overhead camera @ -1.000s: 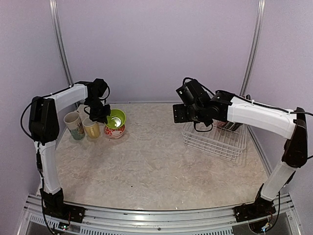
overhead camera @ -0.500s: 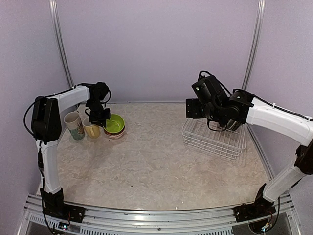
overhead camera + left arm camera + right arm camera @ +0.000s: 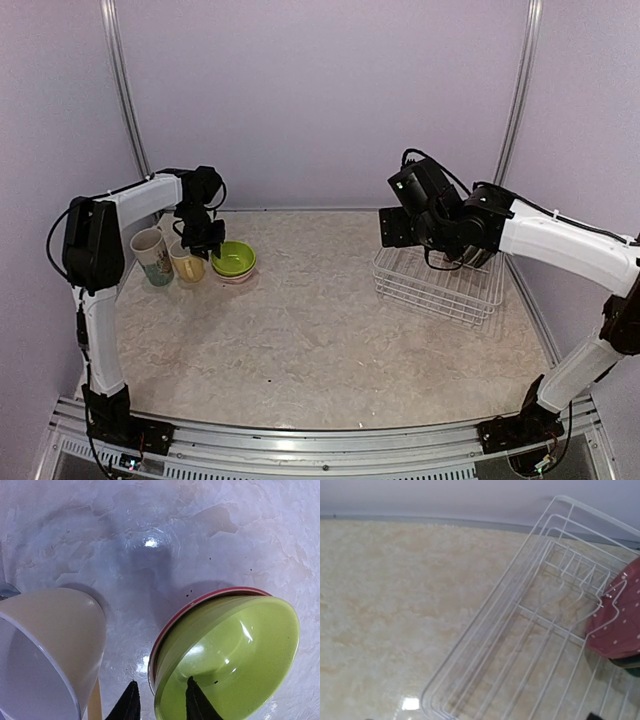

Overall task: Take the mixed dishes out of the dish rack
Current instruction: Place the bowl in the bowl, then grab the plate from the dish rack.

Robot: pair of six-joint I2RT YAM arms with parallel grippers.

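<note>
Lime-green bowl (image 3: pixel 234 259), mouth up, sits nested inside the small white-and-red bowl (image 3: pixel 236 277) at the far left of the marbled table (image 3: pixel 320 340), with the red rim showing just beneath it. The left gripper (image 3: pixel 160 705) hangs over the pair, its fingers (image 3: pixel 131 705) a little apart and straddling the green rim, one inside and one outside, pinching nothing. Just to the left stand the yellow cup (image 3: pixel 187 265) and, beyond it, the cream mug (image 3: pixel 152 255), both upright, the cup close against the gripper's outer side. To the right, the white wire dish rack (image 3: pixel 440 285) lies with its long axis running left to right, its right end slightly nearer. A pink dotted plate (image 3: pixel 615 620) stands on edge among the rack's upright wires. The right gripper (image 3: pixel 395 228) hovers over the rack's far left corner; its jaws stand wide open.
</note>
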